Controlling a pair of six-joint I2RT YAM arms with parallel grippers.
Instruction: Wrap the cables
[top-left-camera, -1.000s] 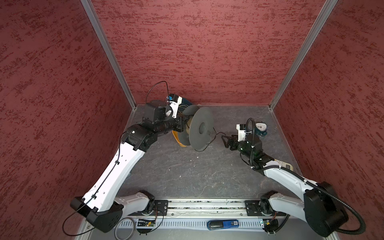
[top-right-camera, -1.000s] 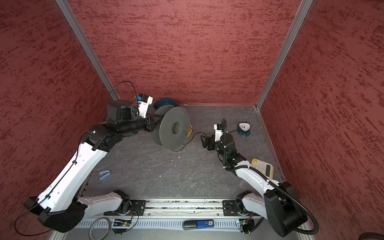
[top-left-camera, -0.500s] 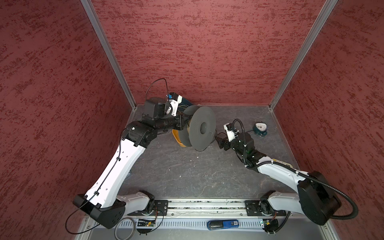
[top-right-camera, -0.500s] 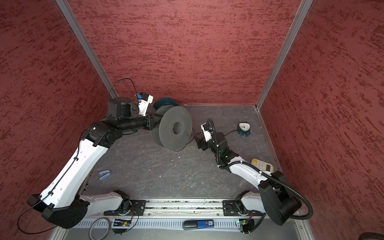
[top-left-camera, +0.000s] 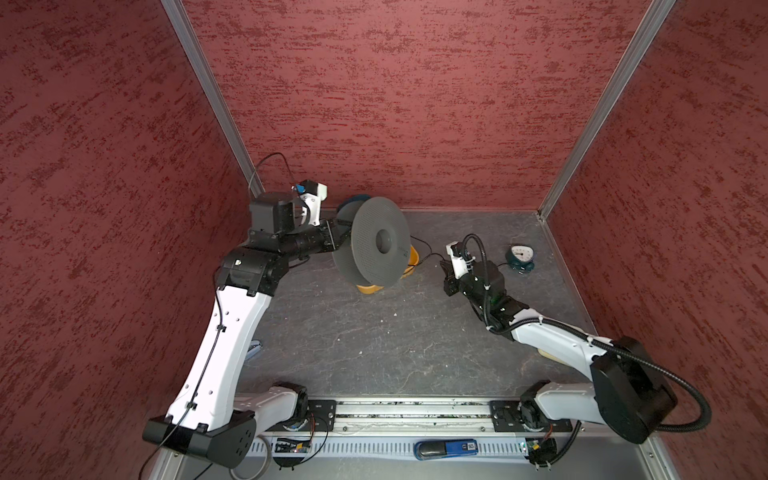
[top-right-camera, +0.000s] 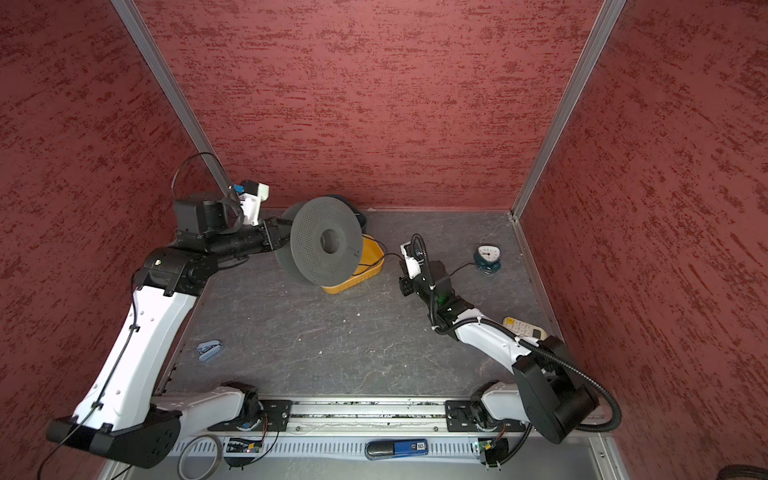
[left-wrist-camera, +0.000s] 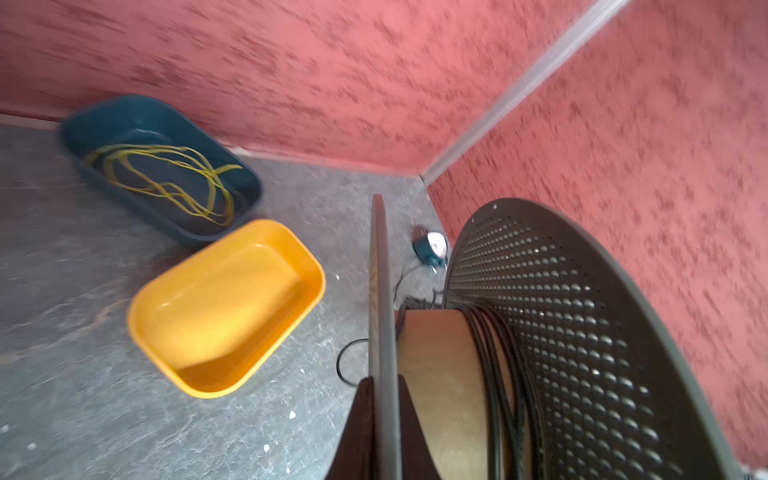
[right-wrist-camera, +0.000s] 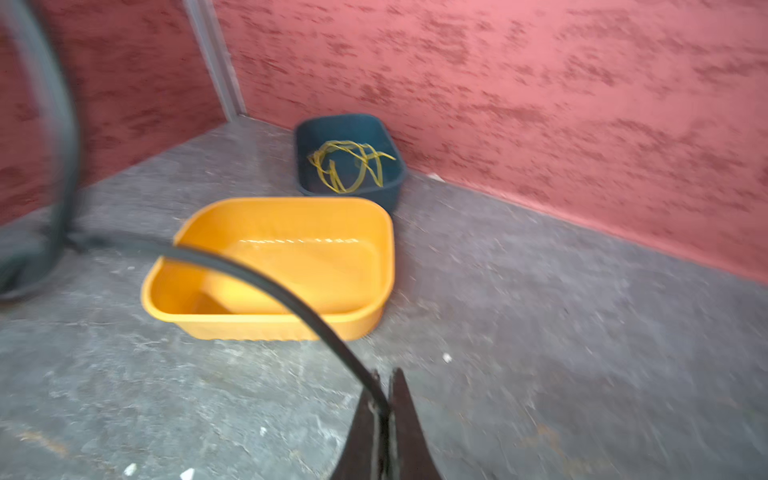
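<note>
**Right gripper** (right-wrist-camera: 384, 388): the jaws are together and clamped on the cord (right-wrist-camera: 266, 280). From the fingertips the cord rises in an arc. In the right wrist view it passes in front of the yellow tray (right-wrist-camera: 270, 330), and its far end is blurred. In both top views this gripper sits low over the table (top-left-camera: 374, 340), to the right of the spool (top-left-camera: 380, 245) and apart from it. A slack run of cord spans the gap between them. On the gripper's other side, more cord lies on the table and reaches the clock (top-right-camera: 488, 257) near the right wall.

**Left gripper** (left-wrist-camera: 384, 388): the jaws are closed on the plain flange of the spool, with one finger on each face. The spool is held above the table with its axis roughly level. Its perforated flange faces the right side of the cell. Several turns of cord are wound on the tan hub and bunched against the perforated flange. The remaining width of the hub shows bare cardboard.

**Surroundings:**
- The yellow tray stands on the table below the spool, which partly hides it in both top views.
- The blue tray (left-wrist-camera: 166, 109) sits just beside the yellow tray, against the rear wall. Whether the two trays touch cannot be told.
- A loose tangle of yellow-green wire (left-wrist-camera: 166, 174) lies inside the blue tray.
- A remote (top-right-camera: 523, 328) lies on the table near the right arm's forearm.
</note>
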